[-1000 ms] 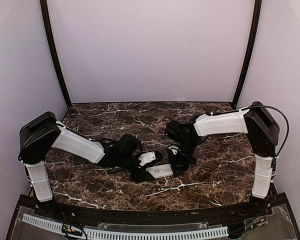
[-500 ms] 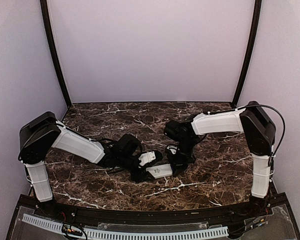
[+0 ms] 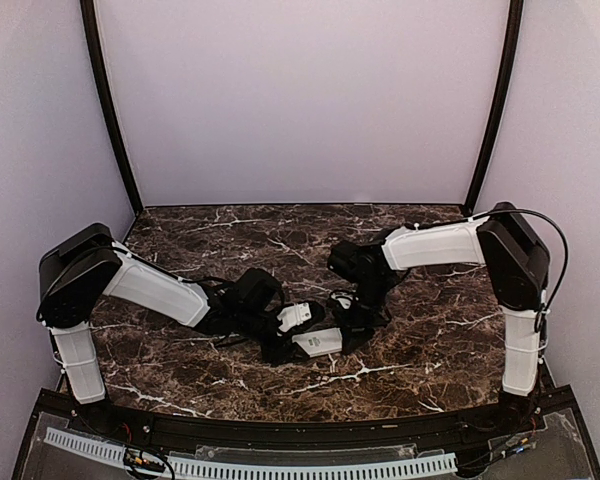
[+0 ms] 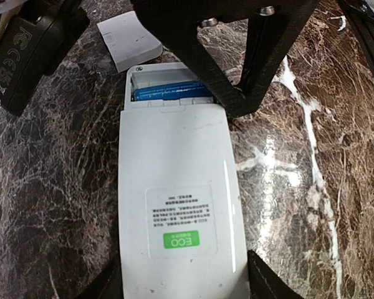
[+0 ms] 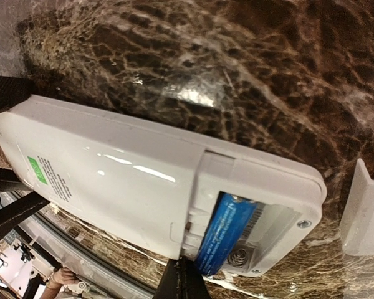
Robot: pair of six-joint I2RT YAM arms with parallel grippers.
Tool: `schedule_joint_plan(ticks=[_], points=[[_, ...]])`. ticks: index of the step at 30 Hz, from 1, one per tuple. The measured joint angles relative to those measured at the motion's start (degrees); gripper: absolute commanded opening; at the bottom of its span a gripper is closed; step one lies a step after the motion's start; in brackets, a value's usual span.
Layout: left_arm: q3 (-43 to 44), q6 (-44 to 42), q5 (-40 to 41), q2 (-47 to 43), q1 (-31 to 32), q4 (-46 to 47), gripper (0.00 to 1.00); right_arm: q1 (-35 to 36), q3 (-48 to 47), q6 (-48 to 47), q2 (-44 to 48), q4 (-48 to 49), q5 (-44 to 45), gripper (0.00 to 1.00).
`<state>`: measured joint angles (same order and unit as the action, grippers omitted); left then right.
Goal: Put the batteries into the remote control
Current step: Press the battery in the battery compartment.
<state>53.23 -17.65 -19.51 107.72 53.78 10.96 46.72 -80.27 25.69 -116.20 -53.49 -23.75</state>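
While the slim white plastic remote control (image 4: 177, 205) lies face down on the dark marble table (image 4: 311, 187), the left tool (image 4: 184, 286) clamps its lower end by both long edges. A bright blue cylindrical battery (image 5: 227, 227) sits in the uncovered compartment, where the right tool (image 5: 182, 279), fingers pressed together, rests its tip at the battery's end.
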Motion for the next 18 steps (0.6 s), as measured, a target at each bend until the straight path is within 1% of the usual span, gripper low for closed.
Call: schedule_joint_plan(ticks=[7, 18], points=[[0.0, -0.1, 0.0, 0.0, 0.0, 0.0, 0.28, 0.0, 2.6, -1.4, 0.1, 2.5, -1.7, 0.0], [0.0, -0.2, 0.0, 0.1, 0.0, 0.0, 0.29, 1.3, 2.9, -3.8, 1.1, 3.4, -1.8, 0.0]])
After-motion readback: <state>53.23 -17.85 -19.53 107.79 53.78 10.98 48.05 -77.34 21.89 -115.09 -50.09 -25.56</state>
